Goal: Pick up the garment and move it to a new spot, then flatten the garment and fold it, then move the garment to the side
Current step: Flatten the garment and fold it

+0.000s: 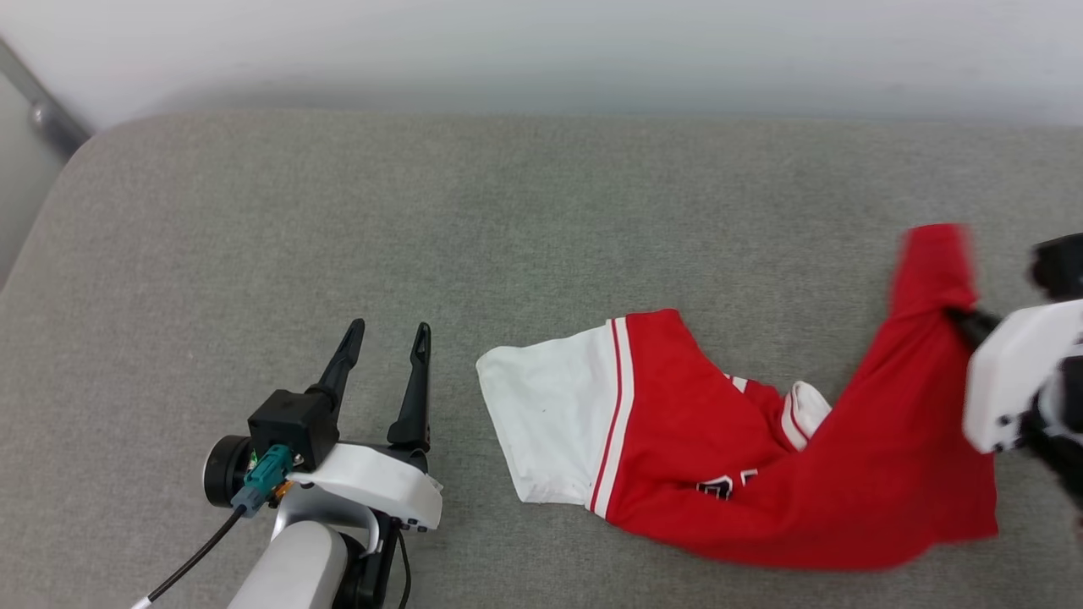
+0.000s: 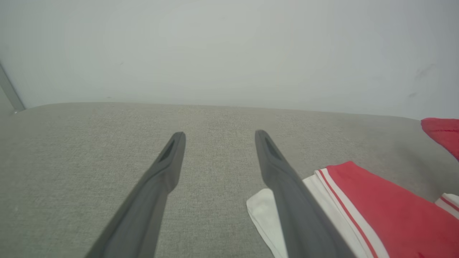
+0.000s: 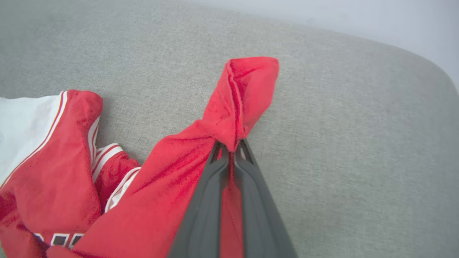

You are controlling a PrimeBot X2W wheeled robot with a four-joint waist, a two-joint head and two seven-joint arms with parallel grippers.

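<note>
Clearly, the right gripper (image 3: 231,147) is seen clamped shut, and a bunched fold of the garment (image 3: 172,179) is pinched right at the tips of its two dark fingers (image 3: 208,200); a red flap of cloth is stood up just beyond them. In the head view that gripper (image 1: 962,318) is found at the right edge, with the pinched part of the garment (image 1: 761,457) raised off the grey upholstered surface (image 1: 508,211) (the flap is blurred there). From the grip the red body is draped down and toward the robot's left. The rest is laid crumpled on the surface and ends in a white sleeve (image 1: 546,423) trimmed with thin red stripes. The left gripper (image 1: 389,330) is held wide open with nothing between its fingers, near that sleeve but apart from it.
</note>
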